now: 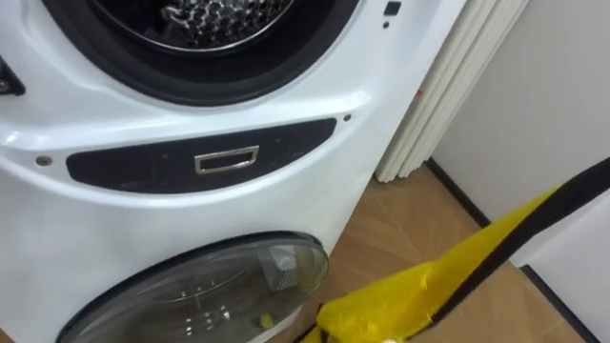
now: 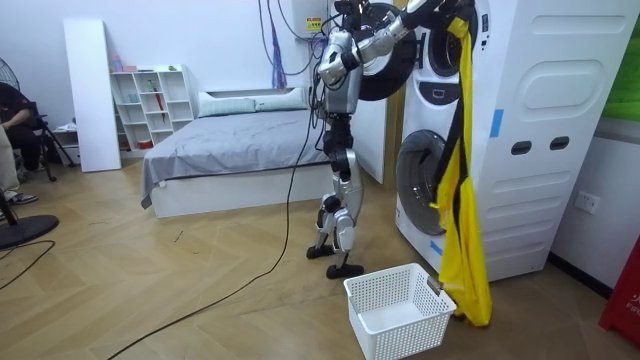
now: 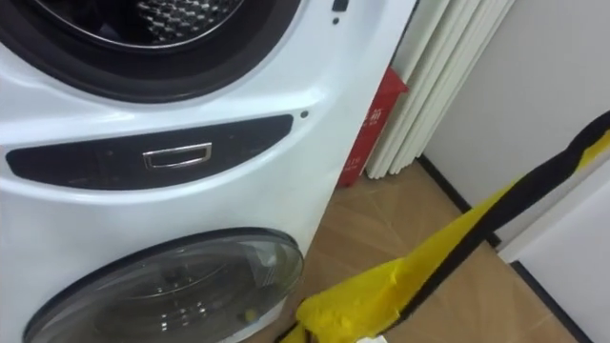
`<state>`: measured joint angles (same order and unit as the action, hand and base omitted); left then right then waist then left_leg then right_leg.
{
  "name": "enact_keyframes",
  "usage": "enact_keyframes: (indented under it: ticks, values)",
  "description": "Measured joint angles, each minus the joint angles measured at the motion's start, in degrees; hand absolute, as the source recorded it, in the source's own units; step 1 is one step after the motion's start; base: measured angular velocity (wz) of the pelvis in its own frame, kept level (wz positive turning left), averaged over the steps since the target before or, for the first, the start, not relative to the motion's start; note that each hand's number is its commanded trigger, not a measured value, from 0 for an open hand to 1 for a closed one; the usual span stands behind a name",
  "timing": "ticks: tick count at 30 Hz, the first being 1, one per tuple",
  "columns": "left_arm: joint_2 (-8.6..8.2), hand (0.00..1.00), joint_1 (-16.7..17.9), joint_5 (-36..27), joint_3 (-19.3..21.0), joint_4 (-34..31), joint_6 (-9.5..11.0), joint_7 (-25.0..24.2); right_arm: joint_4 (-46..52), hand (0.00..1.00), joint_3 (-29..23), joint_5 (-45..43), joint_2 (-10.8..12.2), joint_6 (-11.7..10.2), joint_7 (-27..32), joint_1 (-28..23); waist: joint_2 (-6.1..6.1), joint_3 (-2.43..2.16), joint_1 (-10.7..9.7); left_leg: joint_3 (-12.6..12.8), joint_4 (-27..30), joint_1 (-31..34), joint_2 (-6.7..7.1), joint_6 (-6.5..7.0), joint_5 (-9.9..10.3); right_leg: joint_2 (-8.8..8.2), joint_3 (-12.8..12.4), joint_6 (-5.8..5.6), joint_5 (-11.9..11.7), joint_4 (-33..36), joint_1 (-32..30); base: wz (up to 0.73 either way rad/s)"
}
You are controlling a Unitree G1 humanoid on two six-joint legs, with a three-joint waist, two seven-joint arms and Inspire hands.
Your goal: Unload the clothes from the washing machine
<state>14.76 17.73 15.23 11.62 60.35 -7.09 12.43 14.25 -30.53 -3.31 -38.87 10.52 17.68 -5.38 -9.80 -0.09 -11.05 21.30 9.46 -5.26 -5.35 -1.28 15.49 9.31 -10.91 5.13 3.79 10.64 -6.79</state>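
1. Since the yellow garment [image 2: 462,200] hangs wholly outside the washing machine [image 2: 540,150], the picking-out is judged to be done for this piece. It is suspended from the right hand [image 2: 443,8], which is raised high in front of the upper machine in the room view.
2. The state of that hand cannot be told, as it is too small there. That the garment is held is inferred only from the way it hangs.
3. Far below the hand, the garment's lower end is seen close to the floor, just beside the white basket [image 2: 405,335] and not in it. Whether cloth and basket touch cannot be told.
4. What is left is judged to be the setting-down of the garment, probably into the basket well below the hand.
5. In the eye views bare perforated metal is seen in the visible part of the upper drum [image 1: 205,19]. Whether more clothes lie deeper inside cannot be told. The lower door [image 1: 205,291] is shut.
6. The garment is bright yellow, long and limp, with a black band [image 1: 534,217] running along its length. It is drawn out straight under the hand and bunched into soft folds at its lower end. It is judged to be thin and light, and likely to swing when moved.
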Motion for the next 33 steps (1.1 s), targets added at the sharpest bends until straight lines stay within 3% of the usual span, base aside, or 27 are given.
enact_keyframes:
  ticks: [5, 9, 12, 16, 19, 23, 27, 33]
  values:
    - [-0.01, 0.0, 0.61, -0.03, -0.01, -0.71, -0.01, 0.69, -2.33, 1.0, 0.0, 0.62, -0.3, 0.0, 0.39, 0.34, -0.26, 0.02, -0.74, -0.01, 0.0, 0.1, 0.05, 0.0, 0.0, -0.02, -0.11, -0.01, 0.01, 0.05, -0.08, 0.0]
    - [0.0, 0.0, 1.07, 0.02, 0.53, -1.11, -0.1, 0.85, -3.48, 1.0, -0.08, 0.89, -2.18, -0.12, 1.24, 0.56, 0.11, 0.23, -1.46, -0.05, 0.04, 0.48, 0.05, 0.0, 0.0, -0.02, -0.08, -0.01, 0.01, 0.02, -0.18, 0.0]
    - [0.08, 0.0, 1.63, 0.34, 1.31, -3.14, -0.24, 0.87, -7.15, 1.0, -1.13, -0.27, -2.41, -0.45, 2.49, 2.31, -0.03, -0.02, -2.1, -0.05, 0.16, 1.15, 0.05, 0.0, 0.0, -0.09, 0.11, -0.01, 0.01, 0.14, -0.94, 0.0]
    - [0.26, 0.0, 2.73, 0.0, 1.46, -5.18, -1.11, 0.86, -9.59, 1.0, -2.92, -3.72, -2.41, -0.45, 4.92, 2.85, 0.37, -0.11, -3.05, -0.12, 0.22, 1.49, 0.0, 0.0, 0.0, -0.07, 0.19, 0.01, -0.01, 0.16, -1.37, 0.0]
    - [0.26, 0.0, 2.79, 0.03, 1.43, -5.19, -1.29, 0.7, -9.58, 1.0, -3.07, -6.03, -2.41, -0.46, 5.56, 4.51, 1.49, -0.02, -4.06, 0.13, 0.06, 1.51, 0.07, 0.0, 0.0, 0.06, -0.08, 0.01, 0.0, 0.45, -1.78, -0.08]
    - [0.73, 0.0, 2.77, 0.01, 1.44, -5.08, -0.83, 0.51, -8.68, 1.0, -3.01, -5.99, -2.83, -0.38, 5.44, 8.39, 1.5, 0.04, -4.96, 0.53, 0.01, 1.56, 0.13, -0.13, -0.08, 0.32, -0.49, 0.2, 0.36, 2.03, -2.79, -0.08]
    - [0.71, 0.0, 2.77, -1.44, 0.38, -3.71, 0.25, 0.44, -6.62, 1.0, -2.84, -6.03, -6.74, -0.39, 5.46, 9.88, 1.19, -0.05, -5.96, 0.6, 0.08, 1.32, 0.1, -0.44, -0.28, 0.49, -0.84, 0.29, 0.42, 2.51, -2.85, -0.01]
    - [0.41, 0.0, 2.56, -4.44, -3.16, -1.14, 1.18, 0.44, 0.95, 1.0, -2.6, -10.32, -6.84, -1.12, 6.17, 9.46, 0.91, -0.16, -6.36, 0.52, 0.1, 1.1, -0.07, -0.63, -0.39, 0.68, -0.85, 0.56, 0.56, 2.91, -2.92, -0.01]
